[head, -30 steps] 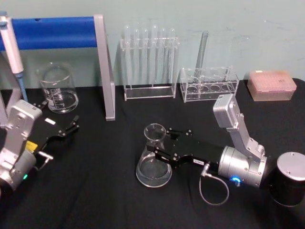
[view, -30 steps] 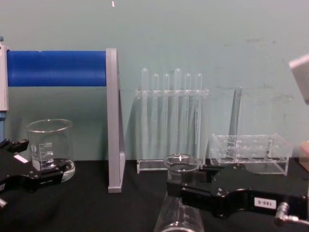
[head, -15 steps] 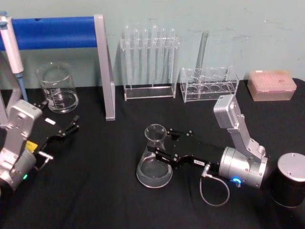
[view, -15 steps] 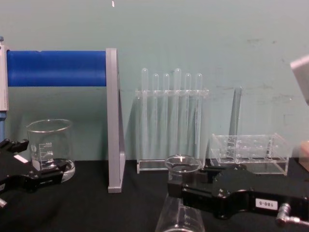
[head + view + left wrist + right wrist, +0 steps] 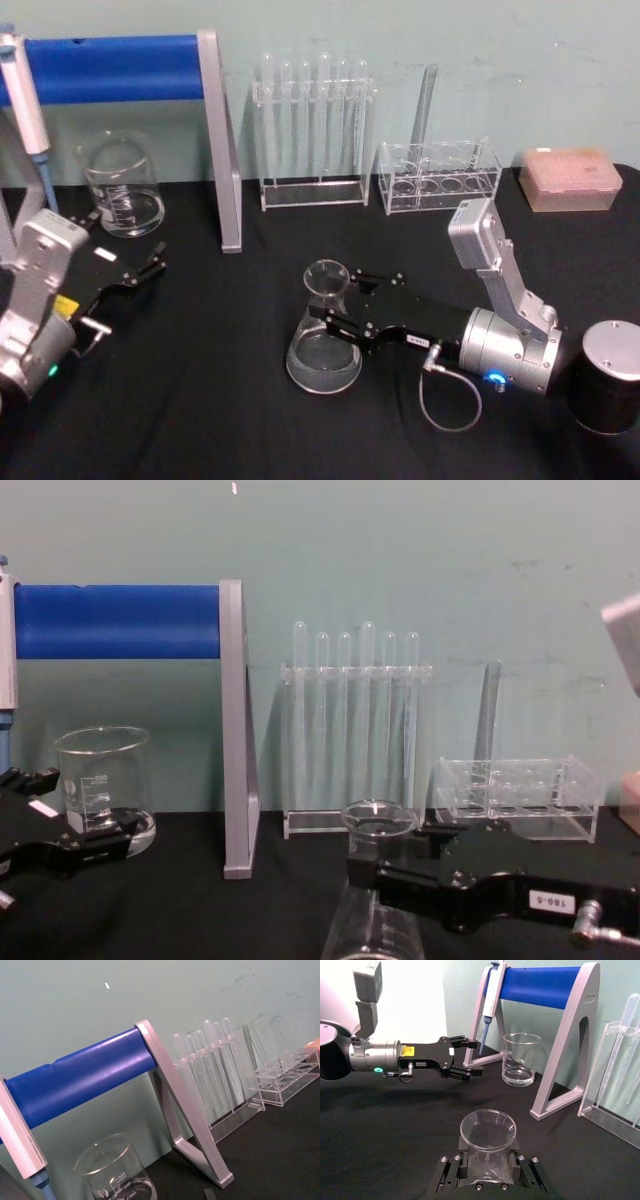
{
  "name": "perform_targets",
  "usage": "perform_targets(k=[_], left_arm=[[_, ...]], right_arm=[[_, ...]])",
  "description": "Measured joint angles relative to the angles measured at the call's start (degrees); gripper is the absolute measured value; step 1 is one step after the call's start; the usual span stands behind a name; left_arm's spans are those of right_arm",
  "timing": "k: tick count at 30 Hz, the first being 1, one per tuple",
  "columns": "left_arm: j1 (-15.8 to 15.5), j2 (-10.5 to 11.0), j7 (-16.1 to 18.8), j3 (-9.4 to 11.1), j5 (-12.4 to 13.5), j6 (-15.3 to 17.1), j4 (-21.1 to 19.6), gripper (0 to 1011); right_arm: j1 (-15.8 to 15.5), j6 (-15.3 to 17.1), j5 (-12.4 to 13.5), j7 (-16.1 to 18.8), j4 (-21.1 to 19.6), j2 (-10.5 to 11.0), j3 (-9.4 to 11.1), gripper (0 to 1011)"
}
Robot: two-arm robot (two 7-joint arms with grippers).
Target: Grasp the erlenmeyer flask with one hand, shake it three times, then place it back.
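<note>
Found the right gripper (image 5: 337,298) clamped on the neck of the erlenmeyer flask (image 5: 322,352), just under the flared rim. Saw the flask upright near the middle of the black table (image 5: 215,390); could not tell whether its base touched the table. Noted the left gripper (image 5: 152,264) well apart at the table's left, fingers spread, empty, near the beaker (image 5: 122,187) and the blue-barred stand (image 5: 110,67).

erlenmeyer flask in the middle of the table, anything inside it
Yes: in the bottom of the erlenmeyer flask a shallow layer of clear liquid shows. The right gripper clamps the neck, so that band of its inside is covered.
</note>
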Motion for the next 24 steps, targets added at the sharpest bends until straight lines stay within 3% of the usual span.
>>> perform_targets(k=[5,9,17,22,24], left_arm=[[0.0,0.0,0.0,0.0,0.0,0.0,0.0,1001],[0.0,0.0,0.0,0.0,0.0,0.0,0.0,1001],[0.0,0.0,0.0,0.0,0.0,0.0,0.0,1001],[0.0,0.0,0.0,0.0,0.0,0.0,0.0,1001],[0.0,0.0,0.0,0.0,0.0,0.0,0.0,1001]], right_arm=[[0.0,0.0,0.0,0.0,0.0,0.0,0.0,499],[0.0,0.0,0.0,0.0,0.0,0.0,0.0,658],[0.0,0.0,0.0,0.0,0.0,0.0,0.0,883],[0.0,0.0,0.0,0.0,0.0,0.0,0.0,1002],[0.0,0.0,0.0,0.0,0.0,0.0,0.0,1002]])
